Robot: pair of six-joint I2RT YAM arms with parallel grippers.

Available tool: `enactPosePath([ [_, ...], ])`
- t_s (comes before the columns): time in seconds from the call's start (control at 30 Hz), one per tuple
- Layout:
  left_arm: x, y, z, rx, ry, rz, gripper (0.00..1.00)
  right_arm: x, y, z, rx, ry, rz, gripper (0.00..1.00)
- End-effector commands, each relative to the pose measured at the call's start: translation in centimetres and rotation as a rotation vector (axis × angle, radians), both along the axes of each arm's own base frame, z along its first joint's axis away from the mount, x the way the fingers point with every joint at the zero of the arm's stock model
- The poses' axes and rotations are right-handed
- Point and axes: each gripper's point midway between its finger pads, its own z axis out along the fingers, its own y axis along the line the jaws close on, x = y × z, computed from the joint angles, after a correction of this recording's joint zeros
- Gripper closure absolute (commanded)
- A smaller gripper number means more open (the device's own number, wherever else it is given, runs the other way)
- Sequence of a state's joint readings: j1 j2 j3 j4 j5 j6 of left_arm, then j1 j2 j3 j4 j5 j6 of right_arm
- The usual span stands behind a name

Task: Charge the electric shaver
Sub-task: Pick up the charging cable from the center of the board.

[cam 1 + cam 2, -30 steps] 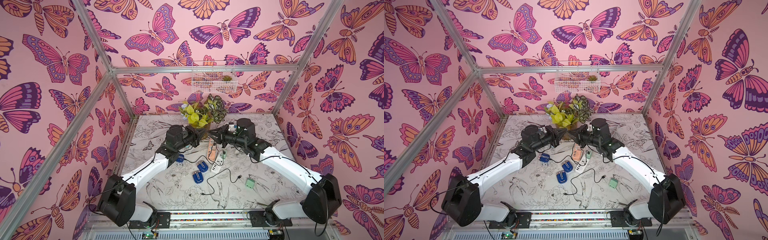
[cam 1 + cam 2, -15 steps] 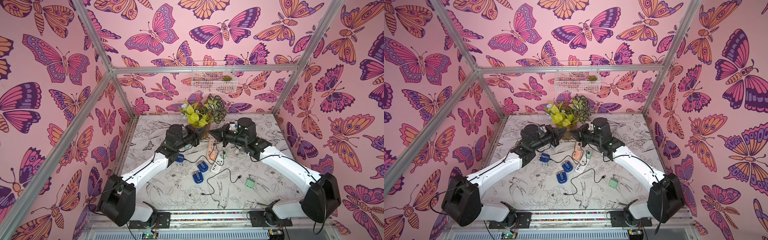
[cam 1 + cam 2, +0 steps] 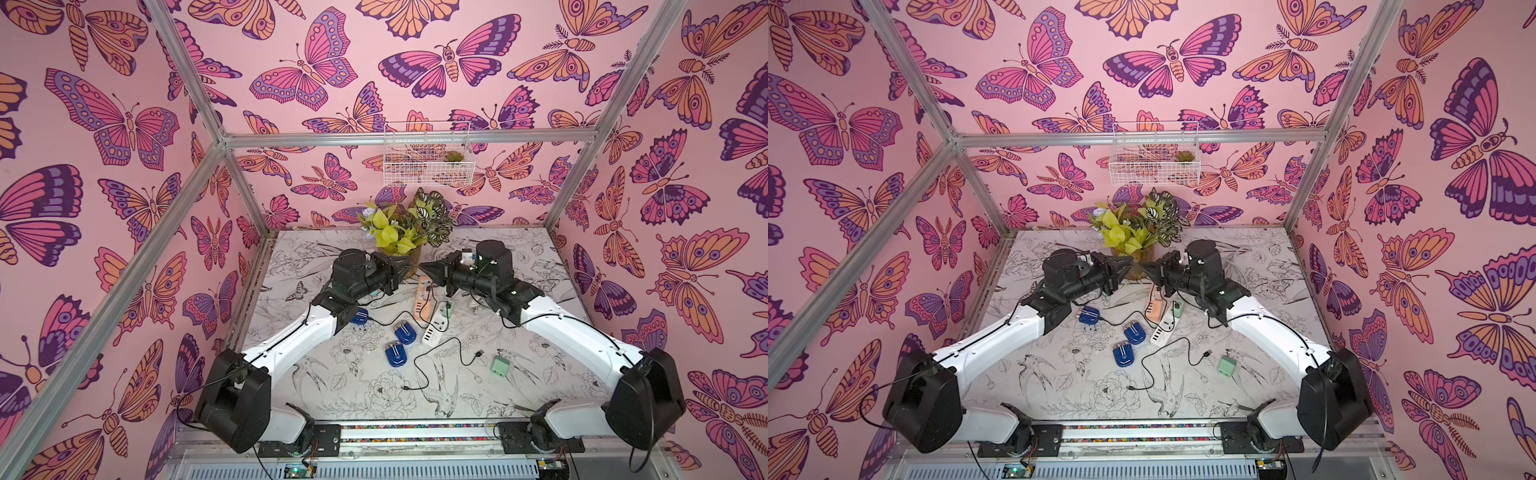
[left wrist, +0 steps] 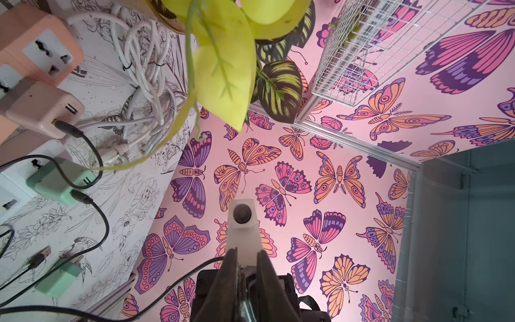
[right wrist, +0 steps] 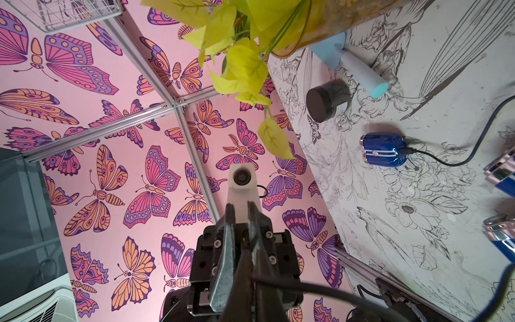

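Three blue electric shavers lie mid-table in both top views. The far-left shaver has a dark cable plugged into it, and the cable runs toward the pink adapter on the orange power strip. Both arms are raised beside the plant pot, tips facing each other. My left gripper has its jaws slightly apart with nothing between them. My right gripper is shut and empty. A black cable crosses near its finger bases.
A white power strip carries a green adapter. A loose black cable and a loose green adapter lie front right. The potted plant stands at the back, below a wire basket. A black jar sits near the pot.
Both arms stay almost where they were, raised beside the pot. Nothing on the table has moved.
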State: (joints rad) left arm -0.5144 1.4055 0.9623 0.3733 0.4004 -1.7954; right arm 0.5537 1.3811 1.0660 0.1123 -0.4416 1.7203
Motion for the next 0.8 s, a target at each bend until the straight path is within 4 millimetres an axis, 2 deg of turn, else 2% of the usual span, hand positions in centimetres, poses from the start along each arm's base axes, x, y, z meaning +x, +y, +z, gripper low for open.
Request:
enactPosePath([
  [0.0,-0.2,0.7,0.2,0.015,-0.015,0.012,0.83,-0.2,-0.7,1.0,-0.010,-0.034,-0.018,1.00],
  [0.37,-0.4,0.3,-0.2,0.032,-0.002,-0.014,0.86,-0.1,-0.9,0.9,-0.032,-0.034,-0.032,1.00],
  [0.77,-0.8,0.4,-0.8,0.086,0.030,-0.012,0.84,0.2,-0.6,0.4,-0.054,-0.026,-0.034,1.00],
])
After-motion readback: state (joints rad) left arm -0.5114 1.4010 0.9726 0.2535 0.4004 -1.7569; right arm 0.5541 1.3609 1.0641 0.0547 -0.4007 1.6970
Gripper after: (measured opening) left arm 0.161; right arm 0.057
